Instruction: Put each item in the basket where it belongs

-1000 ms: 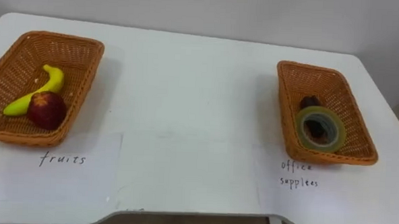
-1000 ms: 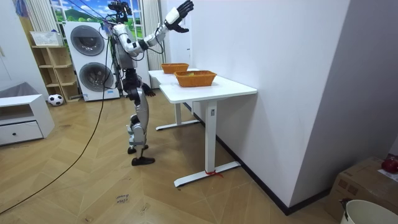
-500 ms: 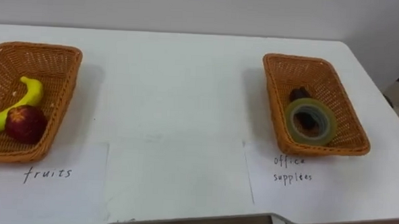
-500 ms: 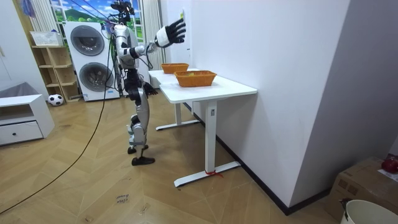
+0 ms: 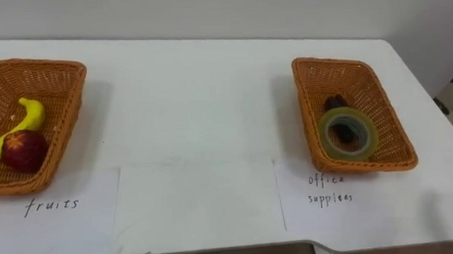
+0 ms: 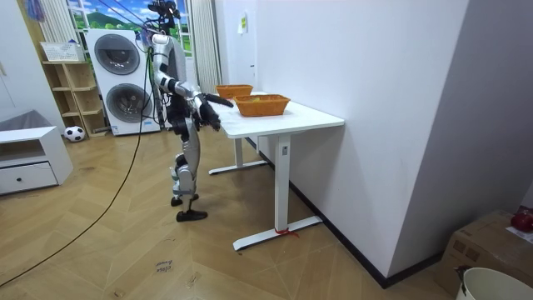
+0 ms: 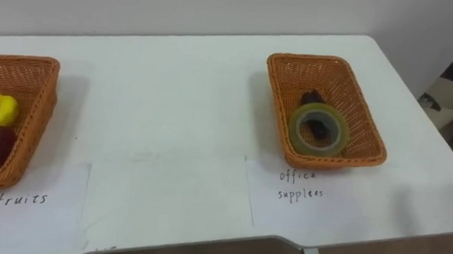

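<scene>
All sorted, judged: yellow banana point(image 5: 16, 131), red apple point(image 5: 22, 150) in left wicker basket point(image 5: 60, 112); greenish tape roll point(image 5: 327, 137) in right wicker basket point(image 5: 383, 126). Robot hand point(image 6: 218, 101) grip: none, both hands open.

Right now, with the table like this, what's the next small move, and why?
Probably just rest the arms and stop: the banana and apple lie in the left basket, the tape roll and a dark item in the right basket, and I see nothing loose left to sort.
</scene>
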